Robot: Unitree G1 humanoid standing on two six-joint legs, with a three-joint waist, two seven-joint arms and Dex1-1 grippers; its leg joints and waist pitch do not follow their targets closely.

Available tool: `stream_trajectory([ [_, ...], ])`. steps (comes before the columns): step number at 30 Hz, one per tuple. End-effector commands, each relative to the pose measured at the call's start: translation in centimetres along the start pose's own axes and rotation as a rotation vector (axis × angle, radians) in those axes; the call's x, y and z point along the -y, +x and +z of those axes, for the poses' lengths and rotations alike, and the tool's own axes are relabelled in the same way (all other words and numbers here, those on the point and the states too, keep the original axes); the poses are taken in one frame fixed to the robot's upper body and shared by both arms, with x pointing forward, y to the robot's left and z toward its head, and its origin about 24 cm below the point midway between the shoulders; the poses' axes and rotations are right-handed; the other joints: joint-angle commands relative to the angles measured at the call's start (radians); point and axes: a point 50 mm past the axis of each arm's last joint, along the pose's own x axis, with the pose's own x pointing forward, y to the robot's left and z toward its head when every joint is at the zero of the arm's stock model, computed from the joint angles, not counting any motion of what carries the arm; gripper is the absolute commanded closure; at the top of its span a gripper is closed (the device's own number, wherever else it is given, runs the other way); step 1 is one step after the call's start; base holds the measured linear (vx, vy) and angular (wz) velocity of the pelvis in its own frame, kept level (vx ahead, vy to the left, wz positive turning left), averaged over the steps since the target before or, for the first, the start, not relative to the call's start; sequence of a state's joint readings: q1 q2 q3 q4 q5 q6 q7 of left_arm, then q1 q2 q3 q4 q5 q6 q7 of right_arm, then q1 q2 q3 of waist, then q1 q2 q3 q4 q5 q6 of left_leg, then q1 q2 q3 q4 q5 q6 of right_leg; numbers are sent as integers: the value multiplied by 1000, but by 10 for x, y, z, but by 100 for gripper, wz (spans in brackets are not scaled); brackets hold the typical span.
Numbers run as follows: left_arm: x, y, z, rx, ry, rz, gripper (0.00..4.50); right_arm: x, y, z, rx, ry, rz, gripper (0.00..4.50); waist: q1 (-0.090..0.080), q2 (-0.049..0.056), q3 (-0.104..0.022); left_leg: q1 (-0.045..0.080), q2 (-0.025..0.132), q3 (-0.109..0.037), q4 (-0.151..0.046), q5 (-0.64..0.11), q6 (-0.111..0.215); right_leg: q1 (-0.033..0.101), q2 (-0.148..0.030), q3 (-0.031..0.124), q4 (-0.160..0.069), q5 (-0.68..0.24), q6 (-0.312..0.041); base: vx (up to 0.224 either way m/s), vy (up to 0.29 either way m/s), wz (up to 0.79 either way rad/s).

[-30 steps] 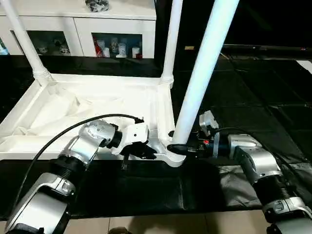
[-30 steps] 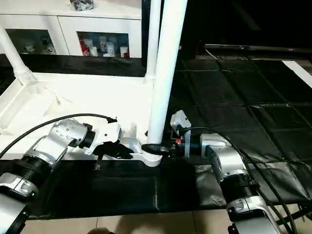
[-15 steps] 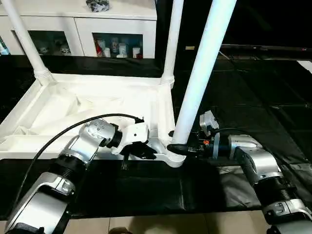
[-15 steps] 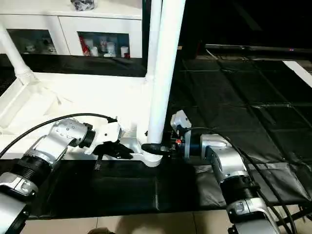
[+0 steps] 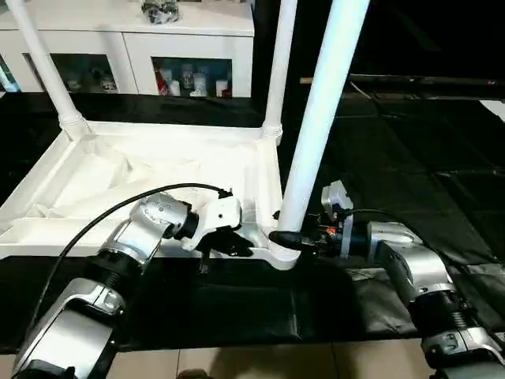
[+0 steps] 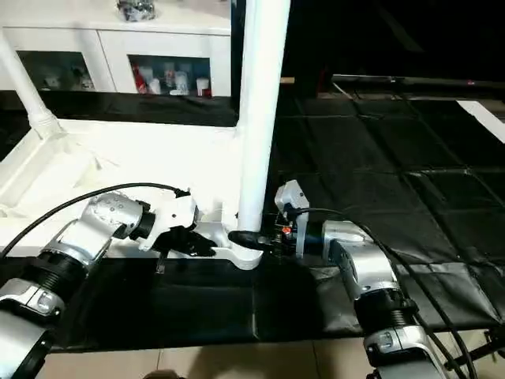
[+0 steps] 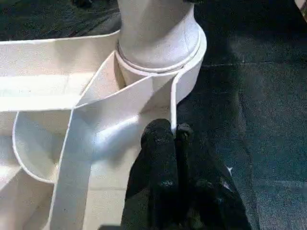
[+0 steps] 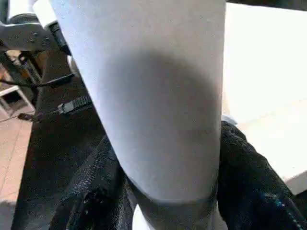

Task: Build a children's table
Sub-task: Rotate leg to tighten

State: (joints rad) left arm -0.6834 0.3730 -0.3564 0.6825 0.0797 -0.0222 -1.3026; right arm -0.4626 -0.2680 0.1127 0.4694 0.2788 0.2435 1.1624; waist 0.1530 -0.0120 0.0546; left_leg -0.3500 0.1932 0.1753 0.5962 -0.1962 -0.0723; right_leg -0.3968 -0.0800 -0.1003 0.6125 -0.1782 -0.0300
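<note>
Tabletop (image 5: 158, 170) lies upside down on a black cloth (image 5: 410, 150) on a raised work table, ribbed underside up. Landmark: the near corner socket (image 5: 280, 254) of the tabletop, closest to the robot.

Near leg (image 5: 319, 118): seated in that socket, rising upright and out of the top of the head views. Two more legs stand at the far corners, one far leg (image 5: 278, 63) directly behind the socket, one corner leg (image 5: 43, 67) across the tabletop on the robot's left.

Right end effector (image 5: 293, 239): its black fingers are clamped round the base of the near leg, just above the socket; in the right wrist view a finger (image 8: 249, 182) presses against each side of the leg.

Left end effector (image 7: 171, 136): just beside the socket on the robot's left, fingers pinched together on the thin upright rim (image 7: 173, 103) of the tabletop running into the socket.

White cabinet (image 5: 189, 47) with glass doors stands beyond the tabletop, well apart from the socket.
</note>
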Motion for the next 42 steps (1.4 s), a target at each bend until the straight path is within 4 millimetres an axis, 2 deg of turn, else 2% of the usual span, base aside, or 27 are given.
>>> stream_trajectory([
  [1,-9,2,14,26,21,67,450,-7,10,-13,-2,85,25,237,-6,9,-61,11,47,-17,-80,-248,-5,45,-88,59,-96,-394,-145,0,0,0],
  [4,-9,3,14,26,18,70,450,-7,10,-14,-5,86,18,238,-9,10,-60,11,47,-19,-81,-256,-4,44,-89,59,-101,-431,-130,0,0,0],
  [10,-14,4,17,40,-16,118,450,-7,10,-17,8,106,-21,238,-12,11,-60,12,48,-19,-83,-259,-2,42,-89,60,-102,-424,-131,0,0,0],
  [18,-16,14,26,61,-48,150,450,0,19,-22,16,132,-167,240,-21,11,-65,2,47,-20,-83,-211,-2,50,-88,60,-88,-316,-160,0,0,0],
  [20,-17,18,28,61,-56,159,450,1,22,-23,20,139,-192,240,-24,11,-64,4,46,-19,-83,-213,-1,48,-87,61,-88,-307,-165,0,0,0],
  [27,-21,25,33,68,-101,210,450,3,29,-25,32,164,-262,242,-42,12,-60,5,45,-19,-85,-249,0,47,-87,61,-96,-358,-161,0,0,0],
  [32,-22,28,37,71,-121,239,450,4,35,-23,47,179,-295,244,-45,9,-58,6,43,-21,-85,-257,3,46,-90,61,-104,-410,-144,0,0,0],
  [42,-22,32,40,82,-165,285,450,8,44,-19,75,212,-359,245,-61,12,-57,0,43,-23,-87,-254,7,47,-87,60,-101,-393,-153,0,0,0],
])
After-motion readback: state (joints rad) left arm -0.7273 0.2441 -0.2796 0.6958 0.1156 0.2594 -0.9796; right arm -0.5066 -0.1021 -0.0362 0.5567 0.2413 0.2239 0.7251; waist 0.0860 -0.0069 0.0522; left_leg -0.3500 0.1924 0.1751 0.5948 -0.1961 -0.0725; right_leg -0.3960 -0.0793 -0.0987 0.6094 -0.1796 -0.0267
